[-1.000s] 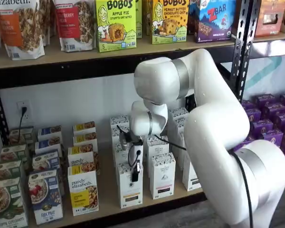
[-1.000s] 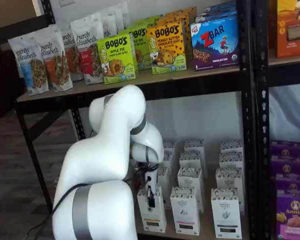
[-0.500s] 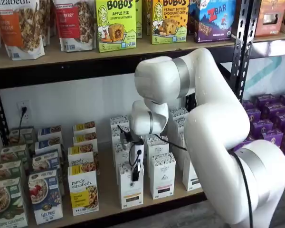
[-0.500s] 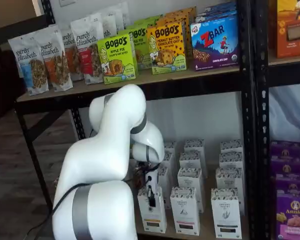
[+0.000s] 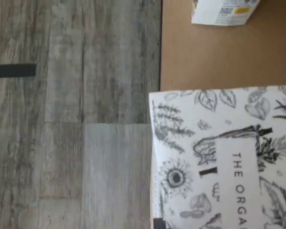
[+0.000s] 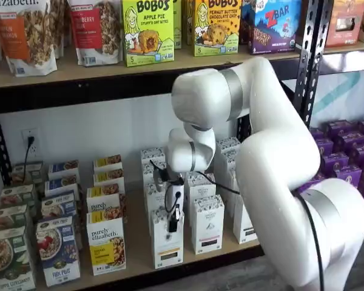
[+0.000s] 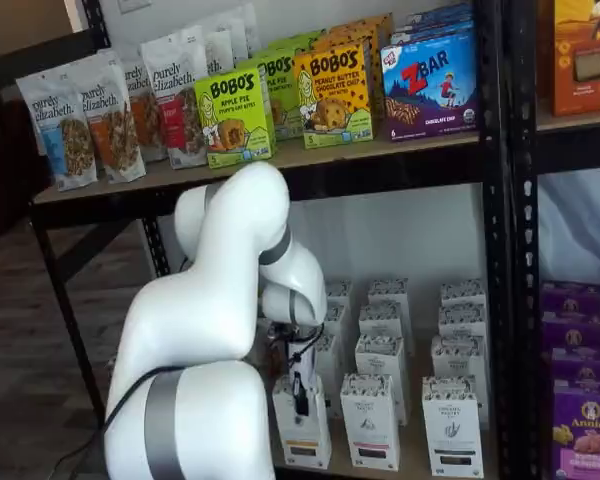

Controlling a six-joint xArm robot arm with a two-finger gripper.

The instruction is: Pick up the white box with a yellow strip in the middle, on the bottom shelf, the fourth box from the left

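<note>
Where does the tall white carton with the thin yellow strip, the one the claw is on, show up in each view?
Wrist view: the tall white carton's leaf-and-flower patterned top fills the near corner, over the light wood bottom shelf board.
Shelf view: front row, under the black claw, carton front at.
Shelf view: front row beside the white arm, at, claw at.
Shared landmark: the shelf board's front edge.

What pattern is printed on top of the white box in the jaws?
Black line drawings of leaves and flowers on white box; clearest in the wrist view.
</note>
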